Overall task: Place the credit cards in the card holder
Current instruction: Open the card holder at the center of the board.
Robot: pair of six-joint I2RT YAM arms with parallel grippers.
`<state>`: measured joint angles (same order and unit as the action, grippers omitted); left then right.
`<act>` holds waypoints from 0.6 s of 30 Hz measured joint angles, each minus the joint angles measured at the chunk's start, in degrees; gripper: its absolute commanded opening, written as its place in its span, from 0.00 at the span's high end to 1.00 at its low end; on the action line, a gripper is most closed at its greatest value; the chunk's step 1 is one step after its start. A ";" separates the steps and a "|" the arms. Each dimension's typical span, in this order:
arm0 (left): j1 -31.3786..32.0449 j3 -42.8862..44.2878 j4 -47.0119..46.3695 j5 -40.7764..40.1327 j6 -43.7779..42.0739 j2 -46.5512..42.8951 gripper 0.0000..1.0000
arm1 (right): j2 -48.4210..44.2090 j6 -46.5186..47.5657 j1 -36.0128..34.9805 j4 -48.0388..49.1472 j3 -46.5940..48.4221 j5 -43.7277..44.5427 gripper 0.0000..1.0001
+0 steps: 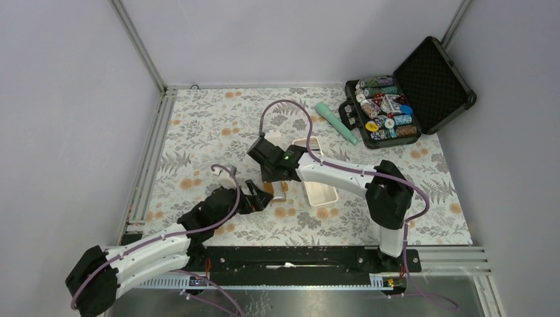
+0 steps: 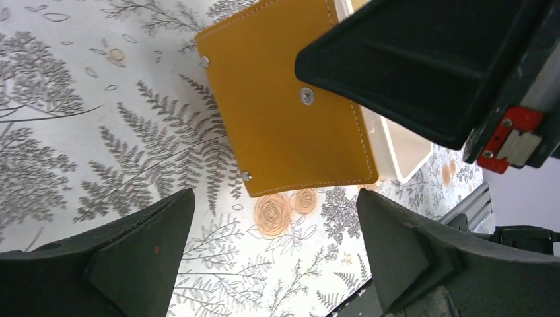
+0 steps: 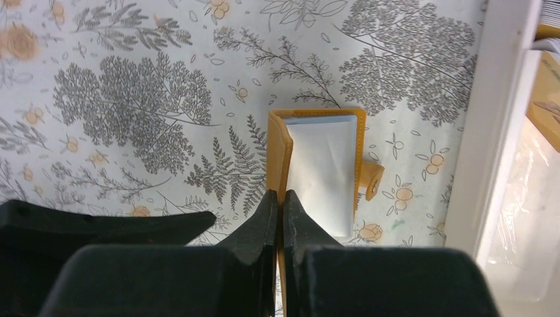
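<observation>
Pressed tight together, the black fingers (image 3: 263, 228) of the right gripper (image 3: 280, 205) pinch the raised orange cover of the card holder (image 3: 323, 168); a sliver of orange leather shows in the seam between them. Just ahead of those fingertips the holder lies open on the table, its pale, light blue pocket page facing up and its snap tab (image 3: 373, 181) sticking out to the fingers' right. Further to their right runs the wall of a long white tray (image 3: 495, 132), close beside the holder but apart from it. Of the credit cards (image 3: 545, 99) only a tan piece shows, inside that tray at the picture's edge; how many lie there I cannot tell.

The left gripper (image 2: 274, 238) stands spread wide and holds nothing. Ahead of its gap, the outer face of the orange cover is tilted up, three snap studs showing, with the right arm's black body crossing over its far corner.

Everything rests on a white table cover (image 1: 218, 132) printed with grey ferns and small orange roses. Well beyond both grippers, toward the far right corner, a teal cylinder (image 1: 335, 122) lies beside an open black case (image 1: 429, 72) filled with poker chips (image 1: 386, 112). Plain pale lilac walls (image 1: 277, 39) close in the table, with aluminium posts (image 1: 139, 46) at the far corners and a metal rail (image 1: 449, 254) along the near edge.
</observation>
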<state>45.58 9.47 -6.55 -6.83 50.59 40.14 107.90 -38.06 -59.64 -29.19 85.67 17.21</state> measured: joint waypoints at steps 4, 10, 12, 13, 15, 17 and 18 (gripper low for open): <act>4.63 1.44 -4.55 -5.07 0.26 4.76 0.01 | 0.15 -3.30 0.00 -3.39 2.69 2.25 1.00; 7.37 2.93 -8.83 -10.51 -0.07 9.40 0.04 | 0.94 -5.70 0.00 -5.68 4.24 4.17 1.00; 7.72 3.82 -9.03 -12.09 -0.33 10.71 0.12 | 1.16 -5.99 0.00 -6.29 4.24 4.70 1.00; 8.11 4.52 -8.98 -13.31 -0.68 11.45 0.18 | 1.31 -6.19 0.00 -6.49 4.26 4.83 1.00; 9.51 6.34 -8.98 -15.65 -1.60 12.96 0.32 | 1.84 -6.54 0.00 -6.56 4.28 5.07 1.00; 11.39 8.55 -8.85 -18.27 -2.82 14.53 0.46 | 2.47 -6.82 0.00 -6.60 4.28 5.29 1.00; 12.09 9.44 -8.81 -19.26 -3.23 15.23 0.51 | 2.80 -7.04 0.00 -6.60 4.28 5.33 1.00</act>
<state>57.67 18.92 -15.35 -26.09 47.35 55.37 110.69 -45.10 -59.64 -35.79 89.95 22.55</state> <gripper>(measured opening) 0.647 0.030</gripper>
